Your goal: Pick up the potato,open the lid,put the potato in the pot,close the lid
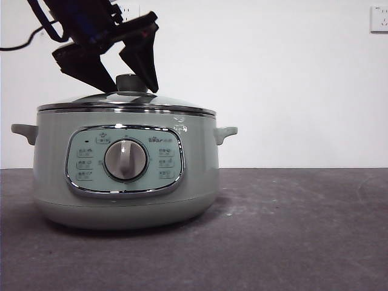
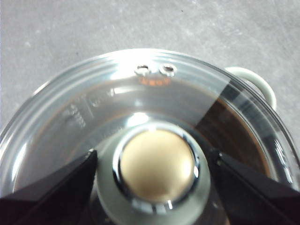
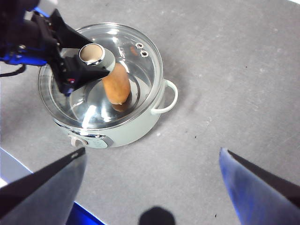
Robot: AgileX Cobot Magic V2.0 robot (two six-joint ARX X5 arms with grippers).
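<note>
The pale green pot (image 1: 54, 176) stands on the table with the glass lid (image 1: 170, 102) resting on it. My left gripper (image 1: 133, 90) hangs over the lid, its jaws open on either side of the knob (image 1: 131, 82). In the left wrist view the same gripper (image 2: 152, 157) flanks the knob (image 2: 156, 164) closely above the lid (image 2: 117, 93). From the right wrist view the orange-brown potato (image 3: 117, 86) shows through the lid (image 3: 136, 70), lying inside the pot (image 3: 136, 131). My right gripper (image 3: 152, 152) is open, high above the table and away from the pot.
Dark grey tabletop (image 1: 291, 230) stretches to the right of the pot. A white wall with a socket (image 1: 379, 18) stands behind. One pot handle (image 2: 255, 79) sticks out on the side.
</note>
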